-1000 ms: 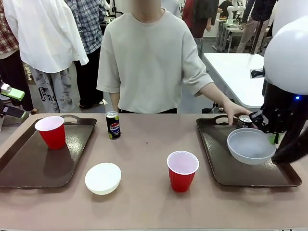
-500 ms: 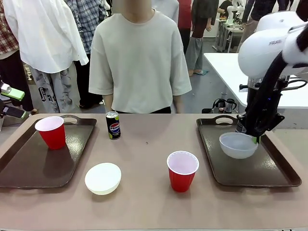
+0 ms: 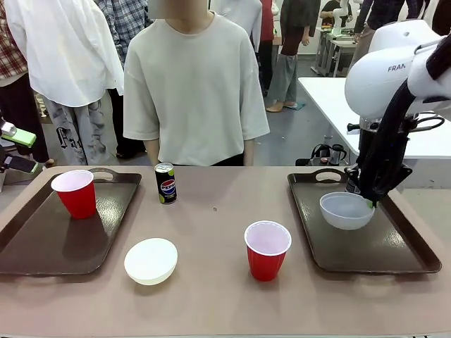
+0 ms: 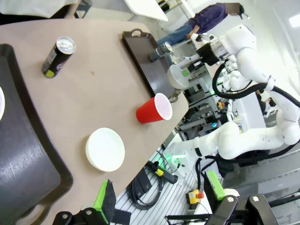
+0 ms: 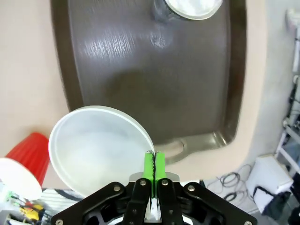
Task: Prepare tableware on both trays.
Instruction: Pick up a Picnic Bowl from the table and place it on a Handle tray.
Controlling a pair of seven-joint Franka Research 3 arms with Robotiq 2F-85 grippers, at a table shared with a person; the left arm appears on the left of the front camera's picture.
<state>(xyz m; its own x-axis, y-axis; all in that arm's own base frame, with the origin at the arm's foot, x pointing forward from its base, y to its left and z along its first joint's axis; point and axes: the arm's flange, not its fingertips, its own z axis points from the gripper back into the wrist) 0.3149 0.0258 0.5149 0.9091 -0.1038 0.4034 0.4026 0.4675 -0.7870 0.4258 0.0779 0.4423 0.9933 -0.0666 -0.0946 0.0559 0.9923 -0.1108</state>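
One rim pinch: my right gripper (image 5: 153, 157) clamped pale bowl (image 5: 93, 145) at tray (image 5: 140, 61); judged light, slippery. Left gripper (image 4: 159, 193) gaped.

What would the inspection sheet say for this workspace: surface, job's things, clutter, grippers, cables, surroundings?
Surface: tan table, one dark speck.
Job's things: left tray holds a red cup; cream bowl, second red cup and Pepsi can stand on the table; right tray bears a second can.
Clutter: nothing seen.
Grippers: right gripper shut on the rim of the pale bowl, over the right tray; left gripper open, empty.
Cables: black loops on the floor.
Surroundings: person at the far side, others behind.
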